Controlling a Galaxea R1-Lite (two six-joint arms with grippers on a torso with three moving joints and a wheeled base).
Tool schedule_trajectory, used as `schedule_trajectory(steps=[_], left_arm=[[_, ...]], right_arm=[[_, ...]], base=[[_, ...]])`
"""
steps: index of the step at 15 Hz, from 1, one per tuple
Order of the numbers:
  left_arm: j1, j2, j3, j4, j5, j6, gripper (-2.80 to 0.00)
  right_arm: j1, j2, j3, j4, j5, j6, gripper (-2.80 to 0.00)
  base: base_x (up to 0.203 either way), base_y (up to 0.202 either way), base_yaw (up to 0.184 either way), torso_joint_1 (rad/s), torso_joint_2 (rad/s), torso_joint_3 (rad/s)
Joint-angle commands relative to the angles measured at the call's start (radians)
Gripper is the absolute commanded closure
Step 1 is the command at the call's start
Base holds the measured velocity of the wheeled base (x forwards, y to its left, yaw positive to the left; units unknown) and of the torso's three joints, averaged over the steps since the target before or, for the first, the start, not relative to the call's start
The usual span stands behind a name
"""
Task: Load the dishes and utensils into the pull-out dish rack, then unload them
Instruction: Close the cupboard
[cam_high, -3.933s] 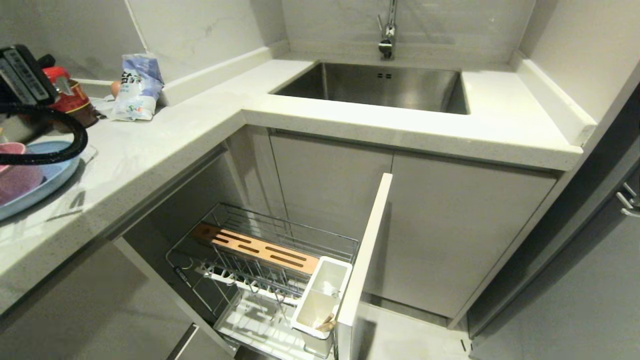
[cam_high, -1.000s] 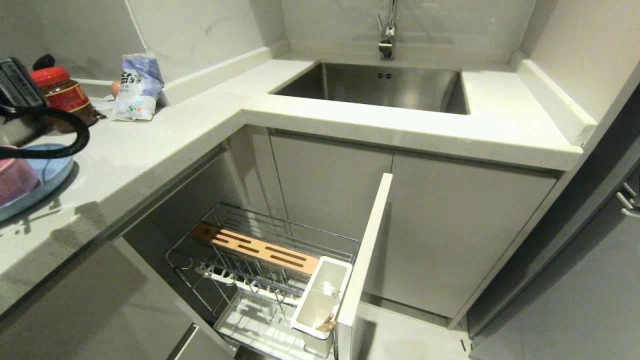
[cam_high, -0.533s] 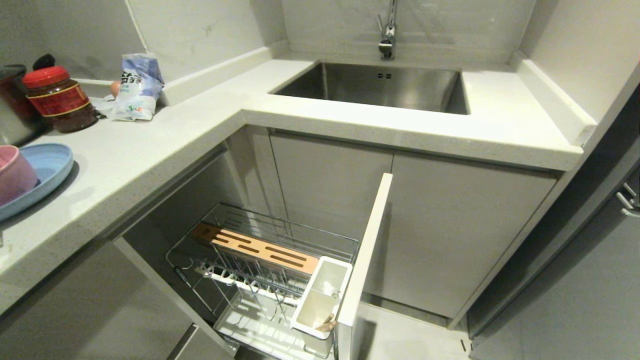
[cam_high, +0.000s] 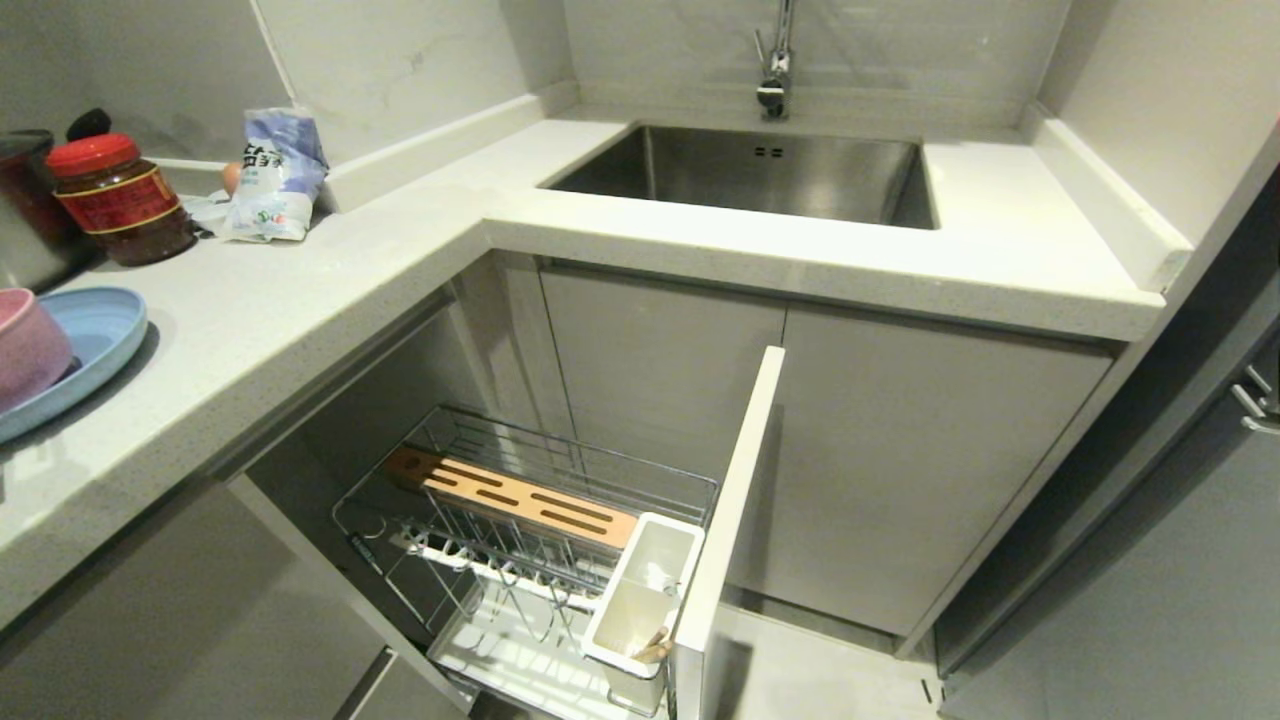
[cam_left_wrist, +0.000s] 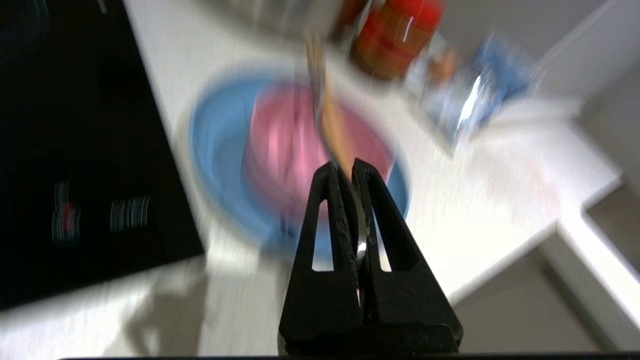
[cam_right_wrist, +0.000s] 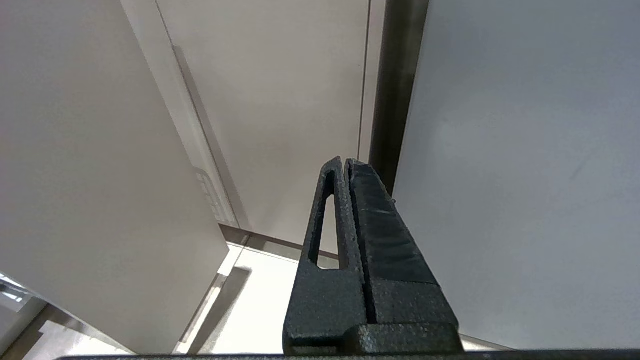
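Note:
The light-blue plate (cam_high: 100, 335) lies at the counter's left edge with the pink bowl (cam_high: 25, 345) on it. My left gripper (cam_left_wrist: 341, 167) is out of the head view. It hovers over the plate (cam_left_wrist: 220, 145) and bowl (cam_left_wrist: 285, 145), shut on a thin blurred utensil. This utensil looks light-wood between the pads. The pull-out dish rack (cam_high: 560, 475) stands drawn out below the counter. A light-wood end that looks like the chopsticks (cam_high: 655, 645) shows low in its white cup (cam_high: 655, 560). My right gripper (cam_right_wrist: 345, 161) is parked shut beside cabinet panels.
A red-lidded jar (cam_high: 115, 200), a steel pot (cam_high: 20, 215) and a blue-white bag (cam_high: 275, 170) stand at the back left of the counter. A black cooktop (cam_left_wrist: 65, 125) lies beside the plate. The sink (cam_high: 760, 170) is at the back. The rack's white front panel (cam_high: 730, 520) juts out before the cabinet doors (cam_high: 880, 470).
My left arm with its black cable has left the head view's left edge. The jar behind it now shows fully. Plate, bowl and rack have not moved.

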Motion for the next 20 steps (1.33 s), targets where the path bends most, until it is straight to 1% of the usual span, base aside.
schedule_trajectory(steps=[1,2,3,4,7,10,12,15,16,18,20], left_arm=[[0.117,-0.022,0.036,0.048,-0.111,-0.035,0.00],[0.158,-0.023,0.060,0.039,-0.149,-0.038,0.00],[0.188,-0.024,0.089,0.002,-0.181,-0.041,0.00],[0.206,-0.026,0.110,-0.047,-0.195,-0.041,0.00],[0.207,-0.028,0.096,-0.075,-0.197,-0.038,0.00],[0.207,-0.022,0.082,-0.160,-0.197,-0.022,0.00],[0.208,-0.004,0.081,-0.168,-0.197,-0.006,0.00],[0.225,0.058,0.087,-0.172,-0.197,-0.005,0.00],[0.241,0.089,0.094,-0.193,-0.198,-0.005,0.00],[0.251,0.134,0.145,-0.296,-0.202,-0.002,0.00],[0.253,0.165,0.200,-0.376,-0.205,0.029,0.00]], right_arm=[[0.000,-0.001,0.026,-0.001,0.000,0.000,0.00],[0.000,-0.001,0.026,-0.001,0.000,0.000,0.00],[0.000,-0.001,0.026,-0.001,0.000,0.000,0.00],[0.000,-0.001,0.026,-0.001,0.000,0.000,0.00],[0.000,-0.001,0.026,-0.001,0.000,0.000,0.00],[0.000,-0.001,0.026,-0.001,0.000,0.000,0.00],[0.000,-0.001,0.026,-0.001,0.000,0.000,0.00],[0.000,-0.001,0.026,-0.001,0.000,0.000,0.00],[0.000,-0.001,0.026,-0.001,0.000,0.000,0.00],[0.000,-0.001,0.026,-0.001,0.000,0.000,0.00],[0.000,-0.001,0.026,-0.001,0.000,0.000,0.00]], base=[[0.000,0.000,0.000,0.000,0.00,0.000],[0.000,0.000,0.000,0.000,0.00,0.000],[0.000,0.000,0.000,0.000,0.00,0.000],[0.000,0.000,0.000,0.000,0.00,0.000],[0.000,0.000,0.000,0.000,0.00,0.000],[0.000,0.000,0.000,0.000,0.00,0.000],[0.000,0.000,0.000,0.000,0.00,0.000],[0.000,0.000,0.000,0.000,0.00,0.000],[0.000,0.000,0.000,0.000,0.00,0.000],[0.000,0.000,0.000,0.000,0.00,0.000],[0.000,0.000,0.000,0.000,0.00,0.000]])
